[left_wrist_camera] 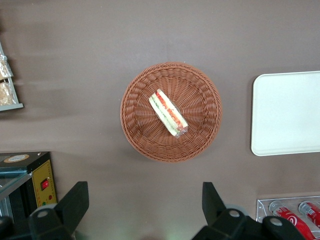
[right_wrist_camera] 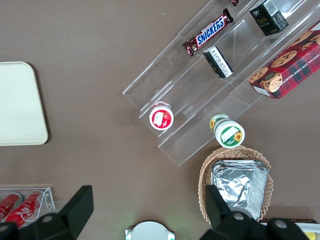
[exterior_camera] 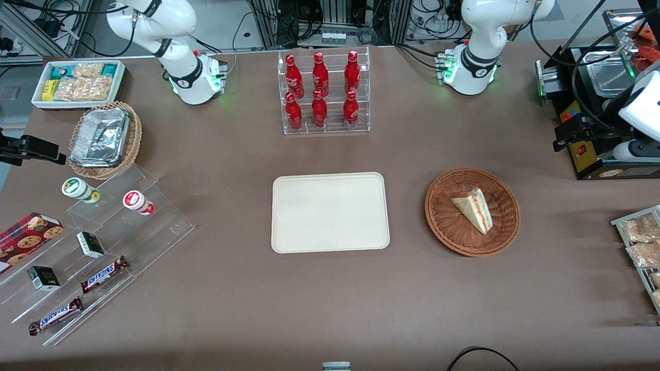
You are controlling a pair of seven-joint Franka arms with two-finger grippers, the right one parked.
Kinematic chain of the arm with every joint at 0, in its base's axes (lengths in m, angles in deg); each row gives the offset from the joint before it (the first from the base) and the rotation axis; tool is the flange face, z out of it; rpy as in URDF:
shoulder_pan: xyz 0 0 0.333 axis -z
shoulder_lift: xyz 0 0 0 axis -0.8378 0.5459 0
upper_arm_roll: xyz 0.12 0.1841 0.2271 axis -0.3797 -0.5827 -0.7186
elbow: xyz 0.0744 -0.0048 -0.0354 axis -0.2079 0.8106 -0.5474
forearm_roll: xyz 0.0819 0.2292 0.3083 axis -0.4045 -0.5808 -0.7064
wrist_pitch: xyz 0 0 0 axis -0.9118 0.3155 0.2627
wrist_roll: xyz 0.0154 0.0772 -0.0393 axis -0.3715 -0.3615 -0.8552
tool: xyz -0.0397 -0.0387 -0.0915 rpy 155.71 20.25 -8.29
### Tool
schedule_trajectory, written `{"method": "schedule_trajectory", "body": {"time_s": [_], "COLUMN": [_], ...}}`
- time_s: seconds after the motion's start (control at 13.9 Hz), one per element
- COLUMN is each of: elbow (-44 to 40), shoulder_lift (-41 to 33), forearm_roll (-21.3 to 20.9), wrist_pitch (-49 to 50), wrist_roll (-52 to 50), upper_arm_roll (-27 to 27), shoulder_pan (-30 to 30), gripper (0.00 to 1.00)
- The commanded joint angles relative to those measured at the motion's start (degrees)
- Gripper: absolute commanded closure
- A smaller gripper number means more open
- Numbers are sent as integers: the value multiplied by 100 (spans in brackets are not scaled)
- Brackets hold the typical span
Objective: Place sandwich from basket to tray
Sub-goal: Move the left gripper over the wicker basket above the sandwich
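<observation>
Hand [left_wrist_camera: 141, 207] spread wide high above basket [left_wrist_camera: 137, 132], sandwich [left_wrist_camera: 168, 113] in clear wrap, bare tabletop to tray [left_wrist_camera: 287, 112]

The left arm's gripper [left_wrist_camera: 142, 207] hangs high above the table, pointing straight down, its two dark fingers [left_wrist_camera: 75, 202] spread wide apart at roughly nine and three o'clock, holding nothing.

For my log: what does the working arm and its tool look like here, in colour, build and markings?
The left arm is glossy white with rounded joints, a black band near its base and a green light there; dark cables run by it. Its tool, seen in the wrist view above the table near the basket, has two black wedge-shaped fingers on black mounts with small grey round fittings. The fingers stand wide apart.
</observation>
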Motion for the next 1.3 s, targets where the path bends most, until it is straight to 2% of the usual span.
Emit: {"method": "schedule_trajectory", "body": {"time_s": [0.0,0.43,1.22], "elbow": [62,377,2697], "shoulder_lift": [-49,127,39], "forearm_roll": [-80,-71,-97], "wrist_pitch": [2,-68,-2370], "wrist_roll": [41,32,-300], "upper_arm_roll": [29,55,82], "shoulder_pan": [-18,52,61], "gripper": [0,0,0]}}
